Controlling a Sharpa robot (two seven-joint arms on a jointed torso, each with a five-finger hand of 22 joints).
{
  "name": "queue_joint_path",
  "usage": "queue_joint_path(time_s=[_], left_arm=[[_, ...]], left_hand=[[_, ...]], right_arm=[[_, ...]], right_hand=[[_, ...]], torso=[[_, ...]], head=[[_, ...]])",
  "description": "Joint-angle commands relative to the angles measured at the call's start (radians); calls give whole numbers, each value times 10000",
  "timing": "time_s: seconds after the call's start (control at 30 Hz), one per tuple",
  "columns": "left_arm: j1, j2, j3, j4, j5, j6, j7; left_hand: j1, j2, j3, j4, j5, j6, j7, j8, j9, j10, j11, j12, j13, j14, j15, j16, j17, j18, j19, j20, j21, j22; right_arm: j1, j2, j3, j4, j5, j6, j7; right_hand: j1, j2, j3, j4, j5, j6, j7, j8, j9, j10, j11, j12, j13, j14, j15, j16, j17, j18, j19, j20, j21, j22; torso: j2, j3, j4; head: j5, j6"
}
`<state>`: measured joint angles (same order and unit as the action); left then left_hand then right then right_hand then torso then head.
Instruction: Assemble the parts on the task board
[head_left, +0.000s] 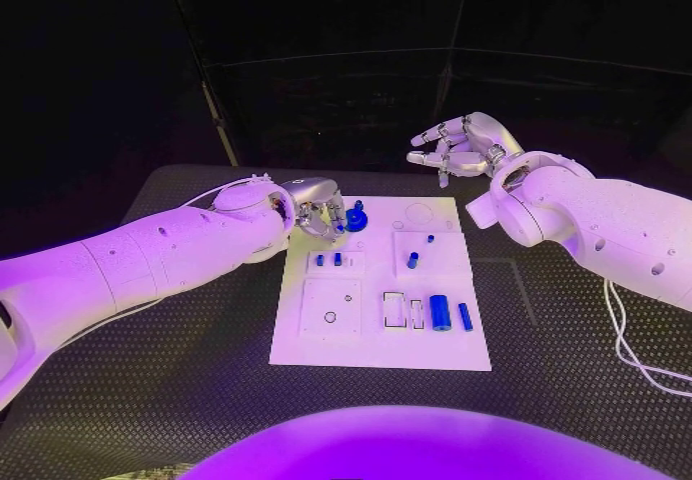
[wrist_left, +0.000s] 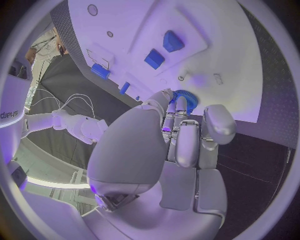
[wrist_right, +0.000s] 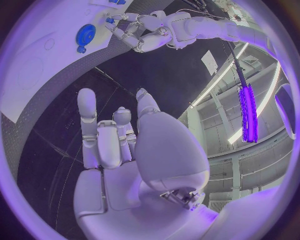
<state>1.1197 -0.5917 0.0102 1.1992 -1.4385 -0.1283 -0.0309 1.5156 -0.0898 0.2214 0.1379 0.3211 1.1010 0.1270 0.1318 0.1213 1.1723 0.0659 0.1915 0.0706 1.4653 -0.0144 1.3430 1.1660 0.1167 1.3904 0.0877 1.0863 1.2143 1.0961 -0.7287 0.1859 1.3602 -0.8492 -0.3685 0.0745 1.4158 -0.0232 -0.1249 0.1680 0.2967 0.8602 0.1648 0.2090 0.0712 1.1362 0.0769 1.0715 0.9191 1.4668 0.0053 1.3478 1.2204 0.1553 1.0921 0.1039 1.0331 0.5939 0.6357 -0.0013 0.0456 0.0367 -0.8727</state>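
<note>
Left hand (head_left: 320, 212) sits at the task board (head_left: 378, 345) 11 o'clock corner, fingertips against a round blue part (head_left: 355, 220); grip hidden, can't tell if held. Right hand (head_left: 459, 145) hovers off the far edge at 1 o'clock, fingers loosely spread, holding nothing. Black table (head_left: 173, 370) all around.

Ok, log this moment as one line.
left hand: fingers at blue gear, far end of task board | right hand: raised beyond board, holds nothing | blue cylinder: lying near end
</note>
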Motion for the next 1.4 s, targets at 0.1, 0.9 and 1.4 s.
queue_joint_path(time_s=[0.1,0.9,1.4], left_arm=[[-75,-123,19,19,292,369,-244],[-169,4,23,-237,484,659,-359],[-171,99,22,-340,485,905,-451]], left_hand=[[-55,-42,70,-2,-65,76,-3,-70,7,84,-7,-75,-10,297,-8,29,-7,-146,49,1,43,19],[-74,-61,90,0,-64,81,-8,-83,1,101,-11,-101,-8,291,-9,15,-41,-144,43,2,41,25],[-104,-100,110,3,-67,58,1,-117,-15,97,-4,-148,-10,280,-3,-1,-78,-139,23,5,17,19]], right_arm=[[12,15,4,3,-21,55,85],[2,37,-9,-30,-21,69,85],[-9,42,-27,-36,-21,75,88]], right_hand=[[23,84,-42,-3,46,-62,-18,54,-8,-8,-16,46,12,195,-74,-14,11,147,29,17,-41,16],[26,108,-47,-1,49,-47,-22,73,-5,7,-20,62,14,199,-77,-15,13,146,41,16,-39,24],[26,108,-47,-1,49,-47,-22,73,-5,7,-20,62,14,199,-77,-15,13,146,41,16,-39,24]], torso=[[7,-5,-19],[21,-4,-27],[18,-3,-23]], head=[[40,1],[45,1],[44,1]])
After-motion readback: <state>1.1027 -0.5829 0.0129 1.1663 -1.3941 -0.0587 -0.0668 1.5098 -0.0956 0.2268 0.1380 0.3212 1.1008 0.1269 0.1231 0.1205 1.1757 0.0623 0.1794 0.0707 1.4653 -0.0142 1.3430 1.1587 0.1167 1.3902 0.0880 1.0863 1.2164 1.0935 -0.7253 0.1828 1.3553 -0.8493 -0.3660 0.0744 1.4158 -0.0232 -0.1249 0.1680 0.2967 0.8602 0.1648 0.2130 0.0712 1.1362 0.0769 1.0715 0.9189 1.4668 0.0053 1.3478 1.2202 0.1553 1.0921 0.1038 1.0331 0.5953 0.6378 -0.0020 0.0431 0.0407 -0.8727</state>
